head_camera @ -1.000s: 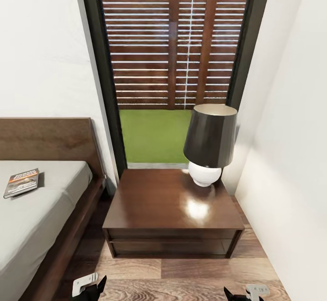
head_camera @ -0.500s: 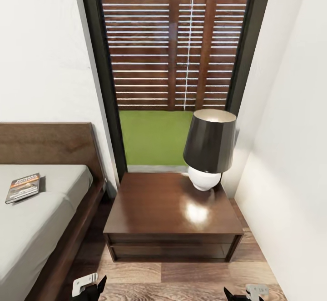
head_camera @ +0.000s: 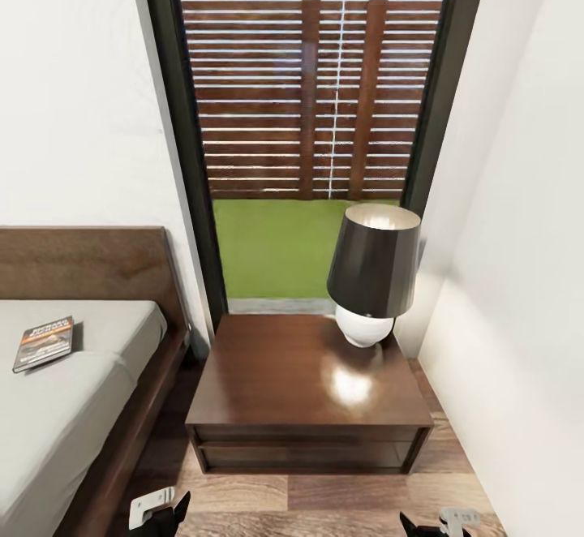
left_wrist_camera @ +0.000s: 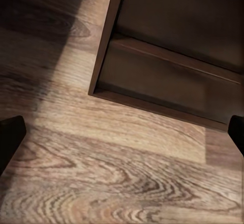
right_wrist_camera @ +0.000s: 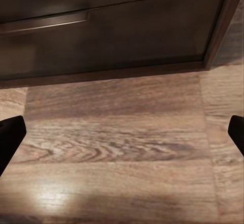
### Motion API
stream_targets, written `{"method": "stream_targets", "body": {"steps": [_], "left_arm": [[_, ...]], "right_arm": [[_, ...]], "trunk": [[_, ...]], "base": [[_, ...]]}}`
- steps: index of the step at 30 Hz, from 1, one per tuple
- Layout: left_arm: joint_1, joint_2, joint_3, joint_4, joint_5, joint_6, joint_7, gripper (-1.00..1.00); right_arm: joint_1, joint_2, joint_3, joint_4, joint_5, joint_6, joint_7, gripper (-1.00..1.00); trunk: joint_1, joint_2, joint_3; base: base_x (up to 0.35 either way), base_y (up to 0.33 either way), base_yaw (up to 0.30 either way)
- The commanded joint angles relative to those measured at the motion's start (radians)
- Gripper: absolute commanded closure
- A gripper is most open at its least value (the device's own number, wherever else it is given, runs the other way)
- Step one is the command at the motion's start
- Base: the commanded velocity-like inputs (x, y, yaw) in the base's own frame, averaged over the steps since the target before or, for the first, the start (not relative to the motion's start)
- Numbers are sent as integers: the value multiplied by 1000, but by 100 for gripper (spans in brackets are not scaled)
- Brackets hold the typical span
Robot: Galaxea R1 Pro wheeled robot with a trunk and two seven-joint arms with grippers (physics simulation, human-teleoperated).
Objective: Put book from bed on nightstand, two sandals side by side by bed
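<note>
book (head_camera: 44, 343) on bed (head_camera: 73, 391), lamp (head_camera: 373, 273) on nightstand (head_camera: 284, 383)

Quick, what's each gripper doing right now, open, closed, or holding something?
Left gripper: open, empty, hanging over the wood floor.
Right gripper: open, empty, over the floor in front of the nightstand.

White walls (head_camera: 73, 115) flank a tall dark-framed window (head_camera: 174, 156) showing a slatted wooden fence (head_camera: 268, 99), green lawn (head_camera: 276, 245) and pale sky; grey-brown wood-plank floor (head_camera: 324, 500) below, daylight glinting off glossy dark furniture
</note>
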Motion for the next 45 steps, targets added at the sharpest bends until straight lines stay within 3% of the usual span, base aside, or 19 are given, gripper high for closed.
{"method": "stream_targets", "body": {"steps": [1,45], "left_arm": [[-1,0,9,1,-11,-4,-4,-100],[-1,0,9,1,-11,-4,-4,-100]], "right_arm": [[-1,0,-4,1,-10,0,10,-100],[0,0,-4,1,-10,0,10,-100]], "trunk": [[-4,7,2],[-173,315,140]], "base": [[0,0,0],[0,0,0]]}}
